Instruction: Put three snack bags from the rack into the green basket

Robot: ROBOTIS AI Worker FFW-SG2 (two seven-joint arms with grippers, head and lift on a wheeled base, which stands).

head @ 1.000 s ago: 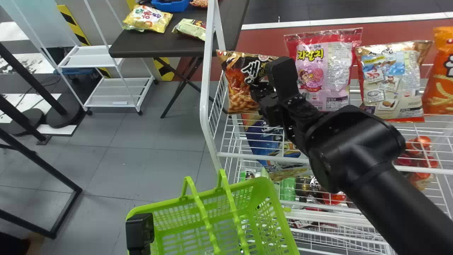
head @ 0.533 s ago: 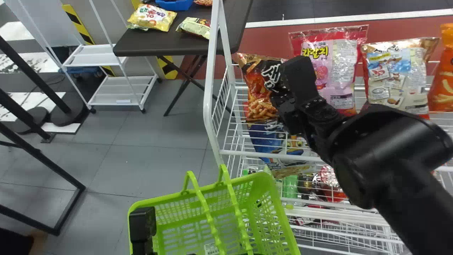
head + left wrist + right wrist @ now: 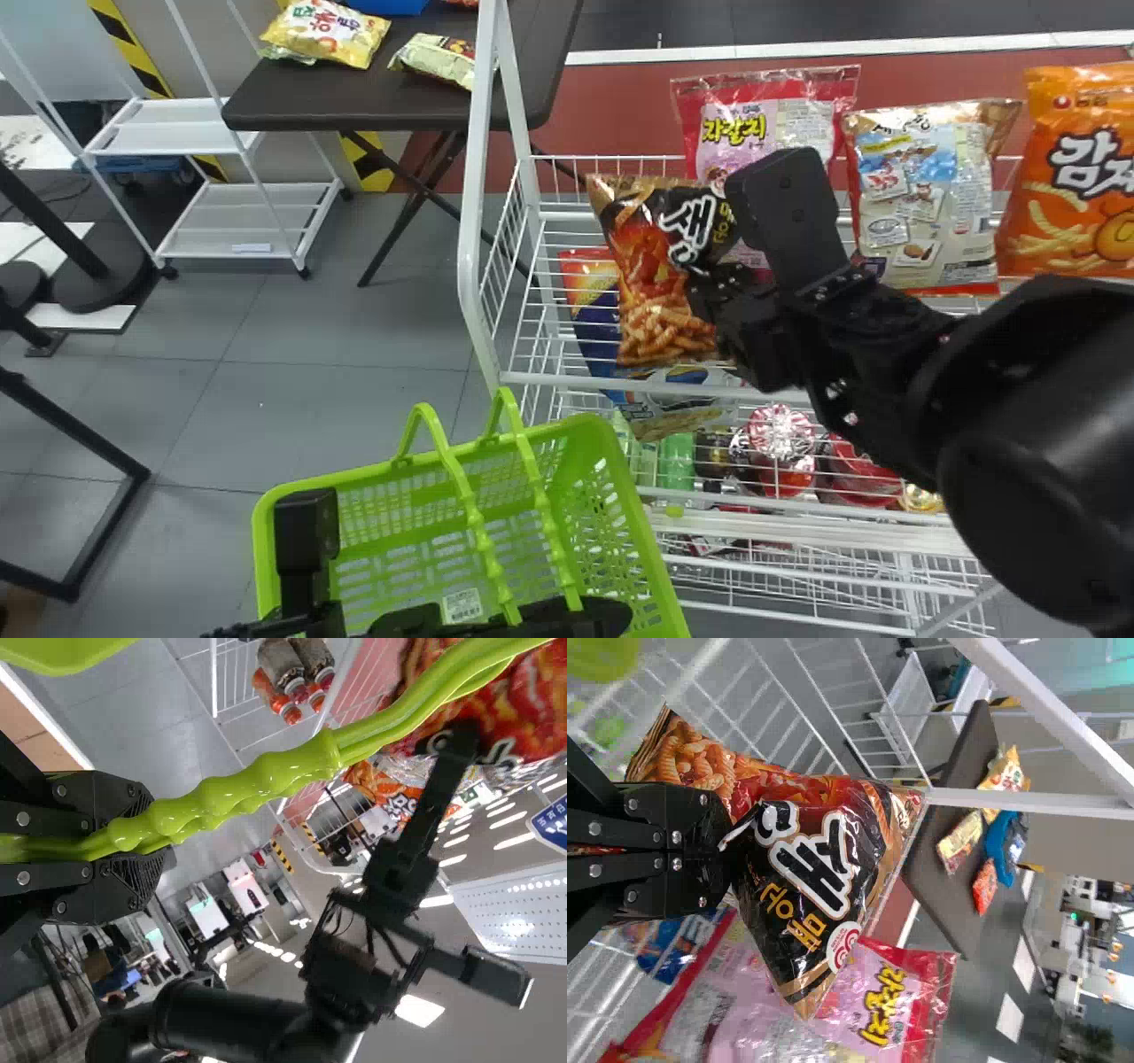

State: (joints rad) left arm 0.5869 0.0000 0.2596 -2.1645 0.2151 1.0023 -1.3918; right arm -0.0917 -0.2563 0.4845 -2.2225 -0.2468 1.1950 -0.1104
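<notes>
In the head view, the basket (image 3: 306,481) at seven o'clock is lime green, the rack (image 3: 472,257) is white, the right end effector (image 3: 716,297) is black, and the snack bag (image 3: 651,257) at two o'clock mixes black with fiery orange-red under white lettering. Between one and two o'clock the pink bag (image 3: 731,146) has red borders and yellow lettering, while at two o'clock the orange bag (image 3: 1054,213) has dark lettering. Yellow-and-black diagonal stripes mark the tape (image 3: 133,53) at ten o'clock, and the counter (image 3: 354,99) is dark brown.
</notes>
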